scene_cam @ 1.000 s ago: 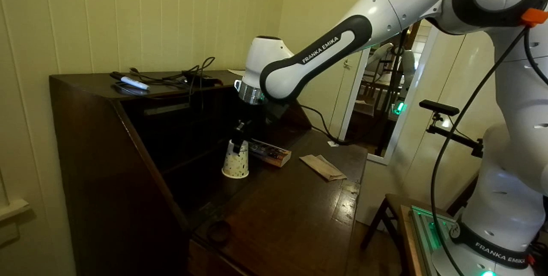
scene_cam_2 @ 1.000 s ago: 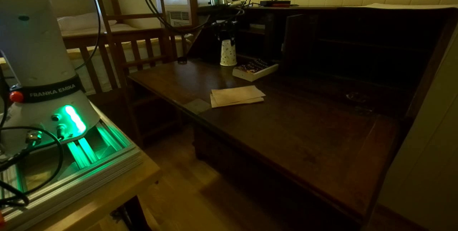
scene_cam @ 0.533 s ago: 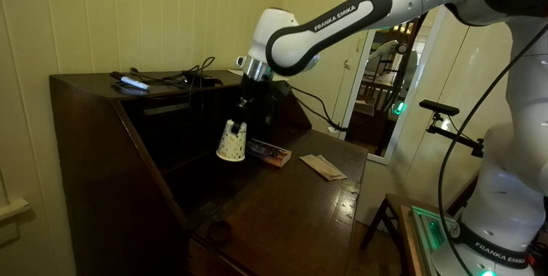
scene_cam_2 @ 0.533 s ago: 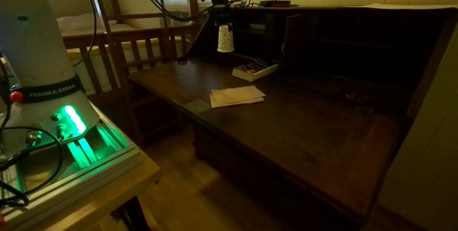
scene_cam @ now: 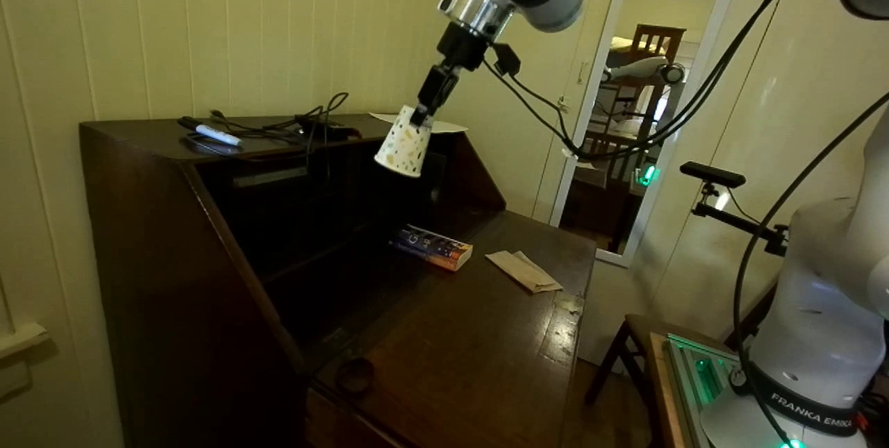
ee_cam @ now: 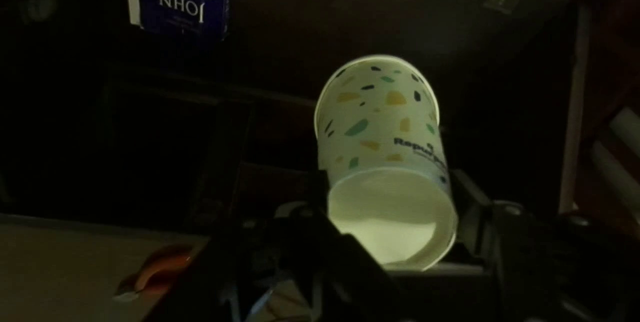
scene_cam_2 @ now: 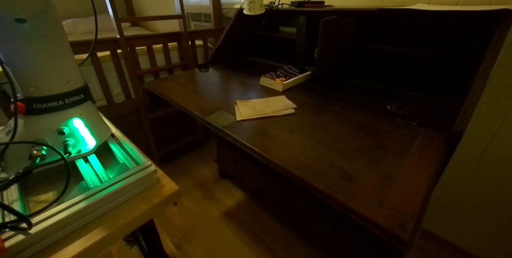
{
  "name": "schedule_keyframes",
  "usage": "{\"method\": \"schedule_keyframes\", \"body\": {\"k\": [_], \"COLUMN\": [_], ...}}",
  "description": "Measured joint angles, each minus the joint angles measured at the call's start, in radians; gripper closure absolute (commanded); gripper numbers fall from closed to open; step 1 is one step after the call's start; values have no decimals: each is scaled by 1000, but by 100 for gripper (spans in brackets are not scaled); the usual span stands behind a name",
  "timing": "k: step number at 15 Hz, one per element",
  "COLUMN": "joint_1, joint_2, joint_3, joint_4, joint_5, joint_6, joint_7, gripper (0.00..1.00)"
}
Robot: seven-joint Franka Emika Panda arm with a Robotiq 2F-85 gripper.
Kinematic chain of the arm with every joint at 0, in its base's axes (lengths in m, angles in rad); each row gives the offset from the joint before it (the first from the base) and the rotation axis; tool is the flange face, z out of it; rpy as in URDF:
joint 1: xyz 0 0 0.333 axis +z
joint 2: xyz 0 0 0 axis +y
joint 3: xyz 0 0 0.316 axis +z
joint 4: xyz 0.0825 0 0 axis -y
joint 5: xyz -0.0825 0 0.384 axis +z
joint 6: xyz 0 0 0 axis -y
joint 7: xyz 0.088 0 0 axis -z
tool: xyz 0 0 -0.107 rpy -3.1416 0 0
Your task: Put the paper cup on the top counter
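The white paper cup (scene_cam: 401, 148) with coloured flecks is held upside down, its wide rim downward, and it is tilted in this exterior view. It also shows in an exterior view (scene_cam_2: 253, 0) and the wrist view (ee_cam: 380, 117). My gripper (scene_cam: 421, 116) is shut on the cup's narrow base end, with a finger on each side in the wrist view (ee_cam: 392, 189). The top counter (scene_cam: 142, 130) is the dark-brown ledge at the desk's highest level, also visible in an exterior view (scene_cam_2: 360, 9). The cup hangs in the air in front of its edge, around its height.
On the top counter lie a marker (scene_cam: 217, 134), tangled cables with a dark box (scene_cam: 330, 130) and a white sheet (scene_cam: 448, 127). Below, the desk leaf (scene_cam: 444, 358) bears a book (scene_cam: 434, 248), folded tan paper (scene_cam: 524, 271) and a dark ring (scene_cam: 355, 376). Dark cubbyholes stand behind.
My gripper has lifted the cup from low over the desk leaf to about the top counter's height. The cup has gone from near upright to tilted. The book and paper have not moved.
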Motion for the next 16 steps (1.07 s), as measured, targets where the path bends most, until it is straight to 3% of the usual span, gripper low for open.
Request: {"method": "schedule_keyframes", "body": {"k": [3,6,9,12,13,16], "joint_1": [-11,-28,-51,-96,-127,-188], "joint_2": [-52,-67,-66,-66,-64,-54], "joint_3": [-59,-95,-108,-107,-101,-94], "joint_4": [-2,-18,-45,-106,-128,-161], "joint_5": [49,27,-75,-250,-330,-466], "joint_6": [70,227,405,605,665,697], "joint_7": [12,56,149,319,396,537], "gripper": [64,64,64,64,39,39]}}
